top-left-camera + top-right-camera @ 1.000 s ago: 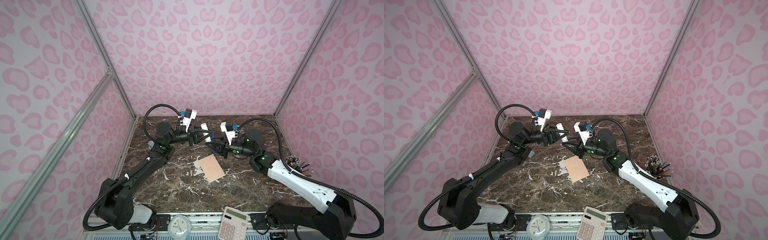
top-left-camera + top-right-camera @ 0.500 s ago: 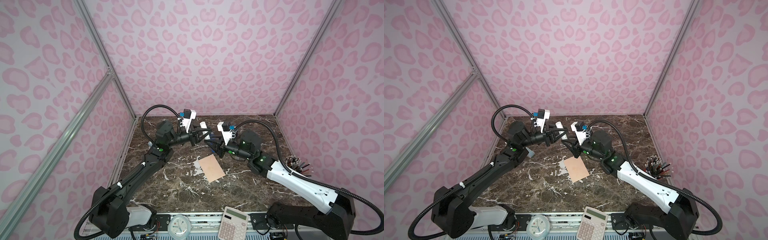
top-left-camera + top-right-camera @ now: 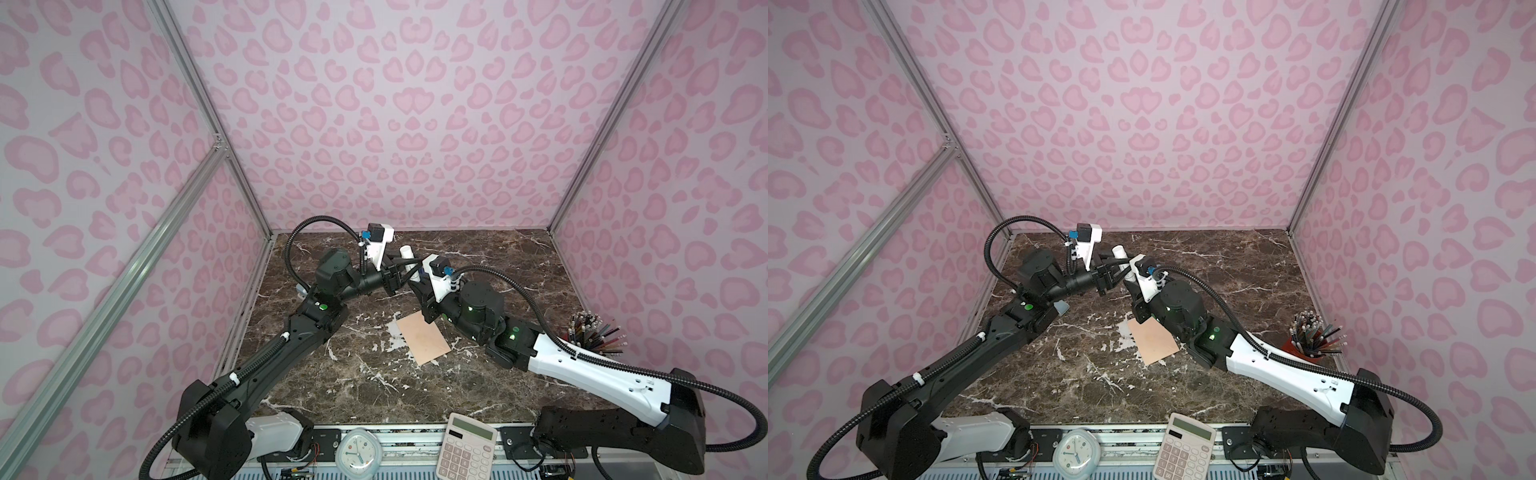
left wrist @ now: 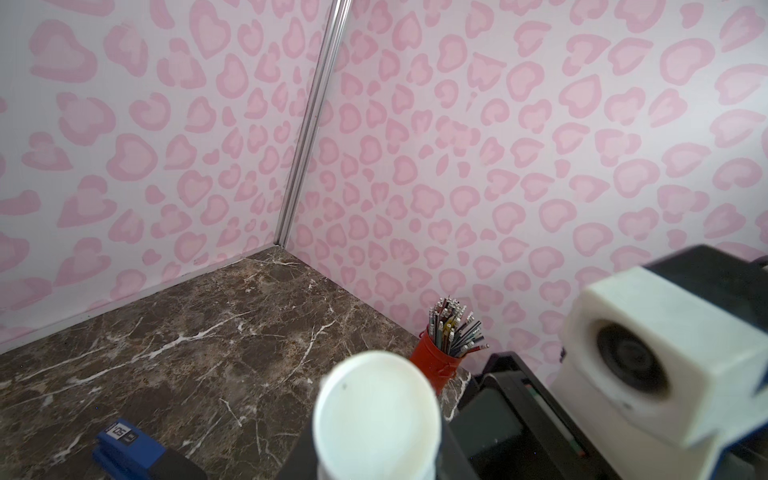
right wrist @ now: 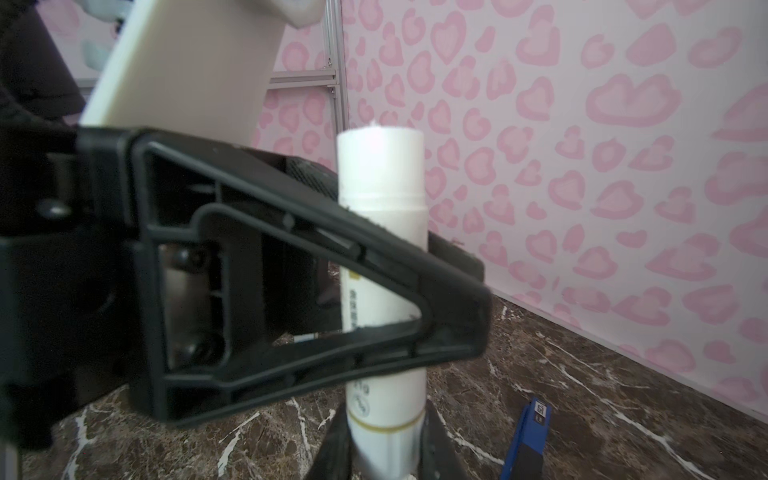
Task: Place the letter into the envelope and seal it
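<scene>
Compared to a second ago, the right gripper sits closer in to the left gripper. The glue stick between them is still at about the same height. Both are mid-air over the back part of the table.

The envelope lies flat on the marble around the middle, plain peach side up. The right wrist hangs over its far corner and nothing touches it. The letter isn't visible anywhere, so my guess is it's already inside. There's a pale patch right against the envelope's left edge, which could be the open flap or just marble veining, can't tell.

Handling-wise I'd expect thin, light, floppy paper that skates on polished stone and creases easily. Lying flat, it gives the fingers nothing to bite. I'd pin the body with one fingertip and work the flap by its free pointed edge, not squeeze the middle.

Pose: the left arm reaches in from its side with the forearm roughly level. Its fingers are clamped across the tube just below the cap line. The right arm comes in from the opposite side with the wrist tipped up, pinching the tube's bottom end. So both are closed on the stick, which looks like a cap-pulling setup to me.
</scene>
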You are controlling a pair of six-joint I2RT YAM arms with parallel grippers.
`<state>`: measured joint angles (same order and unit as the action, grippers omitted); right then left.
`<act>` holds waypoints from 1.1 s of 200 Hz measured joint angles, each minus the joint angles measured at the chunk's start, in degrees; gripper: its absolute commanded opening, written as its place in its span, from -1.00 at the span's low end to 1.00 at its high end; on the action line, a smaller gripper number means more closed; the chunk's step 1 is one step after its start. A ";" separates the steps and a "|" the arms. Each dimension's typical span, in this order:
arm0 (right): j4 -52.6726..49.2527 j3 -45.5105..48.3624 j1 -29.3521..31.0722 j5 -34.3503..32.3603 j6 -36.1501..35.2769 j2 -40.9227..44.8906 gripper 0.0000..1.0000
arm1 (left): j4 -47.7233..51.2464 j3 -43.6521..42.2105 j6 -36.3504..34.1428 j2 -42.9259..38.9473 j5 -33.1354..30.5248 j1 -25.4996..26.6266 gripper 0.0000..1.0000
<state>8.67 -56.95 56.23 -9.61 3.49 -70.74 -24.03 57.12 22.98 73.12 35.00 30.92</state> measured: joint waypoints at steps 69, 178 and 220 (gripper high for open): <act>1.62 1.11 3.54 -9.90 -1.66 -1.14 -0.31 | -0.52 -1.14 2.78 0.15 -2.45 0.57 -0.91; -6.51 9.81 -11.98 10.86 -3.76 13.29 0.16 | 1.22 0.81 1.68 0.83 -12.41 -1.99 -0.92; -8.66 8.28 -19.10 25.57 -3.82 11.41 0.16 | 0.59 2.01 3.37 1.64 -10.71 -2.91 -0.92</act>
<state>0.01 -48.66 37.12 15.97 -0.34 -59.33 -23.44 59.13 26.35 74.76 24.29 28.01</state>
